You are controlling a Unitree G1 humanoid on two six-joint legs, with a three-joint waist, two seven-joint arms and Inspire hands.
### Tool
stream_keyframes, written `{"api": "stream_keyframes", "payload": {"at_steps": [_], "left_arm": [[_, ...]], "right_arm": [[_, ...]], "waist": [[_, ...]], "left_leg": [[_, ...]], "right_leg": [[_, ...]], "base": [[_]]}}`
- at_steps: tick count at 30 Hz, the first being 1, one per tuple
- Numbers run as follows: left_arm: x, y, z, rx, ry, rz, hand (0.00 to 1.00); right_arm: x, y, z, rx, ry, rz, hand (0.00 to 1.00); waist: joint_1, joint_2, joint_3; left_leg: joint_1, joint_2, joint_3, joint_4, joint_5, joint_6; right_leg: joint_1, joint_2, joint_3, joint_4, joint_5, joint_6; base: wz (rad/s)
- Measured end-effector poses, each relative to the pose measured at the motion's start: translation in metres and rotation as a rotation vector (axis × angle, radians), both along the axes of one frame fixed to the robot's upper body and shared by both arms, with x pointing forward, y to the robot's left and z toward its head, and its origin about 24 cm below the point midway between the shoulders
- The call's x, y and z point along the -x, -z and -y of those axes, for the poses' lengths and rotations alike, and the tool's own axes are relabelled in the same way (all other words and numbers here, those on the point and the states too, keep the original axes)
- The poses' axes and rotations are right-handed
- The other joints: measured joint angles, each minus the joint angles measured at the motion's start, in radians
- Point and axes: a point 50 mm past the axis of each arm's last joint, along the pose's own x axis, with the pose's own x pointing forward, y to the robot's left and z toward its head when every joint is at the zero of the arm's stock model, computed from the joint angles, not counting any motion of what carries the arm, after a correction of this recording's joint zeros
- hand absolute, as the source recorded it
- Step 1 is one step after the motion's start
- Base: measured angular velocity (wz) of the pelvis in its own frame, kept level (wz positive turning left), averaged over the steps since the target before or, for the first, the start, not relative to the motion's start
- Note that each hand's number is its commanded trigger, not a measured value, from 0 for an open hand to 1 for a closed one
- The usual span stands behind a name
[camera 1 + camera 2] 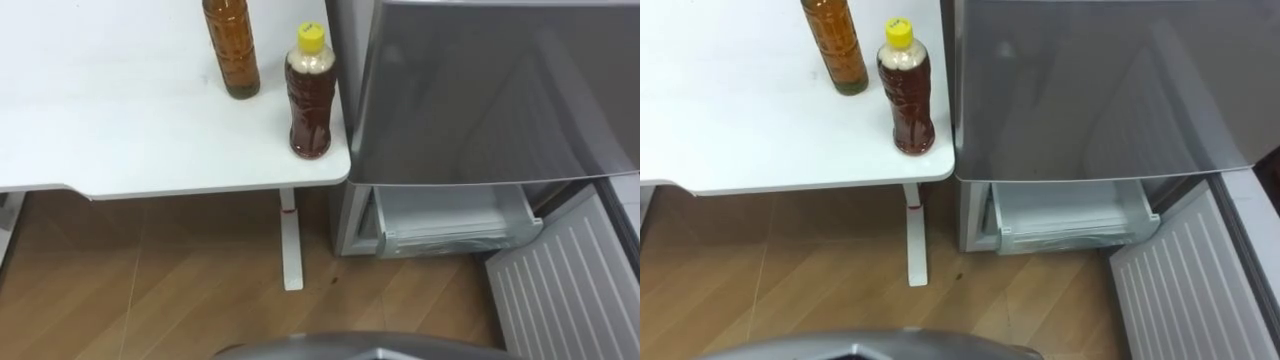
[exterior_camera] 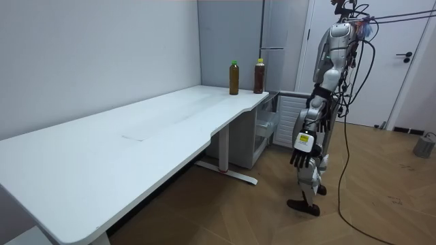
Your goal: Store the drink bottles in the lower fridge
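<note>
At the fridge: nothing loaded yet

On the white table's [image 1: 120, 130] far right corner, just beside the fridge [image 1: 490, 90], stand both drinks: yellow-capped bottle [image 1: 309, 95] and taller bottle [image 1: 231, 45] to its left, upright, apart. Lower fridge door [image 1: 565, 285] hangs open at right, pale drawer [image 1: 450, 215] exposed, no bottle seen inside. Judged progress: door opened; both pick-ups and placements left. Robot stands facing table corner and fridge. Left hand [image 2: 300, 153] hangs low at its side, fingers relaxed, loosely spread, holding and touching nothing.

yellow-capped amber bottle [image 1: 308, 100], green-capped amber bottle [image 2: 234, 80], upright at table [image 1: 120, 120] corner
</note>
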Motion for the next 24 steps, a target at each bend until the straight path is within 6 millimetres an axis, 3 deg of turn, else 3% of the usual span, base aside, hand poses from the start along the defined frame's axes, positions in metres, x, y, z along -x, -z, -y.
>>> {"api": "stream_keyframes", "payload": {"at_steps": [7, 17, 24], "left_arm": [[0.0061, 0.0001, 0.0006, 0.016, -0.007, -0.017, 0.0], [0.006, 0.0002, 0.0011, 0.001, -0.044, 0.006, 0.0], [0.0078, -0.002, -0.0059, -0.089, -0.31, 0.092, 0.0]], "right_arm": [[-0.0083, 0.0002, 0.0009, 0.02, -0.008, 0.025, 0.0], [-0.0075, 0.0006, 0.0002, 0.022, 0.002, 0.035, 0.0], [-0.0099, 0.0003, 0.0036, 0.068, 0.041, 0.061, 0.0]], "waist": [[0.0, -0.006, 0.0001], [-0.005, 0.001, -0.0005], [-0.004, 0.008, -0.0021]], "left_leg": [[-0.001, 0.0, 0.0, 0.0, 0.0, 0.0], [-0.006, -0.001, -0.007, 0.006, 0.0, 0.0], [-0.009, -0.003, -0.019, 0.017, -0.001, 0.0]], "right_leg": [[0.001, 0.0, -0.003, -0.001, 0.0, 0.0], [0.002, -0.001, -0.012, -0.001, -0.003, -0.001], [0.007, -0.002, -0.022, 0.0, -0.003, -0.001]], "base": [[0.0], [0.01], [0.03]]}}
